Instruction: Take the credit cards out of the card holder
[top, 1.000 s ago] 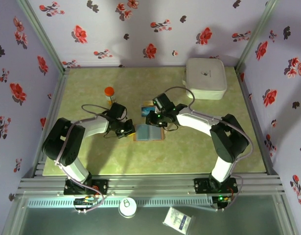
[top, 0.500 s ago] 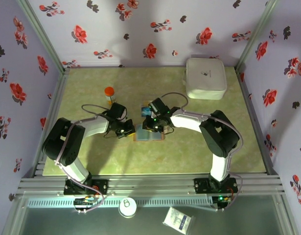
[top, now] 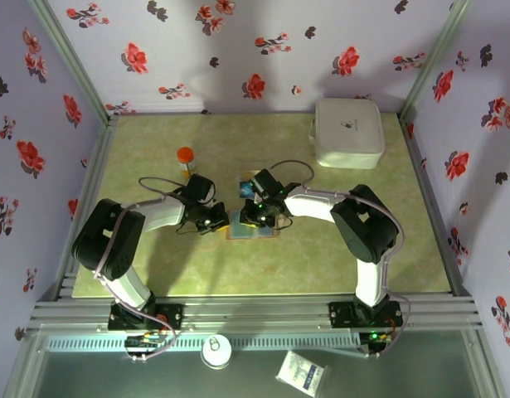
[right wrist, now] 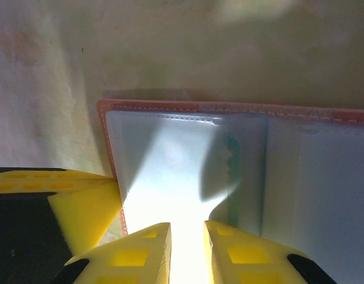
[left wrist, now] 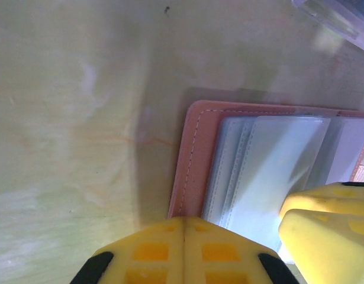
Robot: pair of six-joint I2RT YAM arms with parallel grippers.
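- Flowered walls enclose a yellow-green worktop (top: 321, 249); the card holder (top: 253, 229) lies open and flat at its middle, between both arms.
- Its long axis runs left to right, blue-grey sleeves facing up.
- Left gripper (left wrist: 244, 234) is shut at the holder's left end.
- Right gripper (right wrist: 187, 239) sits over the left-hand sleeve, fingers nearly together. I cannot tell whether anything is pinched in the bright slit.
- One blue card (top: 247, 186) lies just beyond the holder.
- The right arm looks better placed to pull out a card, while the left steadies the holder.
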